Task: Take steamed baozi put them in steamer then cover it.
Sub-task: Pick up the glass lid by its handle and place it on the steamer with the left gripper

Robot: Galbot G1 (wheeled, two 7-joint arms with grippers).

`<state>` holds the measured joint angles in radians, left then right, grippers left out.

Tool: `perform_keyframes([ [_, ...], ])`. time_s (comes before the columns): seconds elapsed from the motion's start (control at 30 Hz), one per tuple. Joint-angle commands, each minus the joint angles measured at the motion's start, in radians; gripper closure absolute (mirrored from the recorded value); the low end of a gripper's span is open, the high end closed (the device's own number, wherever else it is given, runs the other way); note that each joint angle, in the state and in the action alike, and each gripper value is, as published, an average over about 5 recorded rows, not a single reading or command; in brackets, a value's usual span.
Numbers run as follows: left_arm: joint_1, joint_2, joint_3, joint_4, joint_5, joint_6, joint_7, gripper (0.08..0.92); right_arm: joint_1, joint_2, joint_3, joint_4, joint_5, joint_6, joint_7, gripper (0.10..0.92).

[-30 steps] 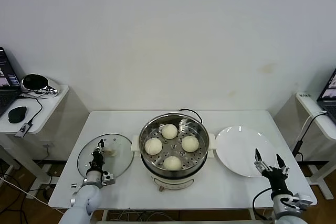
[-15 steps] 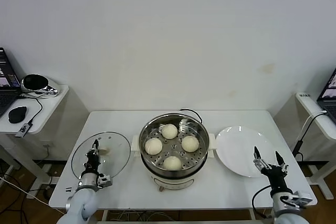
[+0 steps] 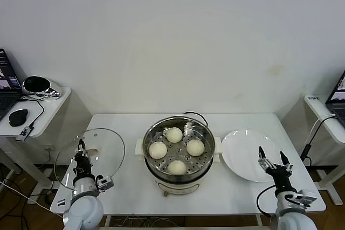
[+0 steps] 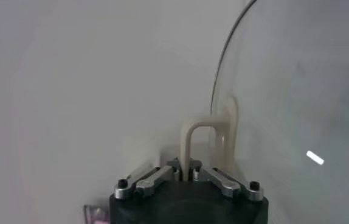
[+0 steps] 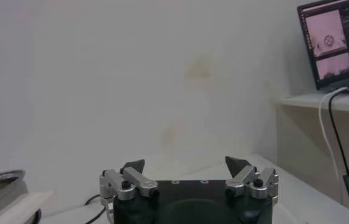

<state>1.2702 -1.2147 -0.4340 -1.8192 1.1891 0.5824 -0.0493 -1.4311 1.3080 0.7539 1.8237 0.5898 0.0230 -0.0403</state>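
On the white bench [image 3: 124, 197] the steamer [image 3: 178, 152] stands near the middle, its shiny pot uncovered, and all four steamed baozi [image 3: 174, 134] rest on its perforated tray, spaced apart in a rough ring. The left gripper [image 3: 81, 149] is at the bench's left front corner, its fingers [image 4: 169, 171] closed tight on the cream-white handle of the cover [image 3: 99, 152]. The cover is off the bench and tipped up on edge, its glass disc facing toward the front of the bench and hanging partly past the bench's left edge, well apart from the pot. In the left wrist view the handle loop rises straight from between the closed fingers, with the curved metal rim of the glass arcing away beside it. The right gripper [image 3: 274, 161] hovers well above the front right of the bench, its fingers [image 5: 132, 167] spread wide and holding nothing, just in front of the white plate [image 3: 245, 146] that lies to the right of the steamer.
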Motion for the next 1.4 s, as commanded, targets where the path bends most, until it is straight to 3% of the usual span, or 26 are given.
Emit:
perform_keyframes([
  [0.03, -0.021, -0.105, 0.064, -0.343, 0.27, 0.195, 0.281, 0.858, 0.048, 0.003, -0.004, -0.024, -0.035, -0.029, 0.009, 0.203],
  [0.83, -0.336, -0.383, 0.525, -0.044, 0.475, 0.196, 0.364, 0.858, 0.097, 0.035, 0.034, -0.122, -0.095, -0.042, 0.007, 0.203],
  [1.13, -0.393, -0.389, 0.664, 0.053, 0.43, 0.197, 0.359, 0.858, 0.095, 0.029, 0.032, -0.139, -0.097, -0.042, 0.006, 0.203],
  [1.4, -0.374, -0.391, 0.664, 0.077, 0.432, 0.199, 0.376, 0.858, 0.095, 0.036, 0.032, -0.137, -0.102, -0.044, 0.006, 0.203],
])
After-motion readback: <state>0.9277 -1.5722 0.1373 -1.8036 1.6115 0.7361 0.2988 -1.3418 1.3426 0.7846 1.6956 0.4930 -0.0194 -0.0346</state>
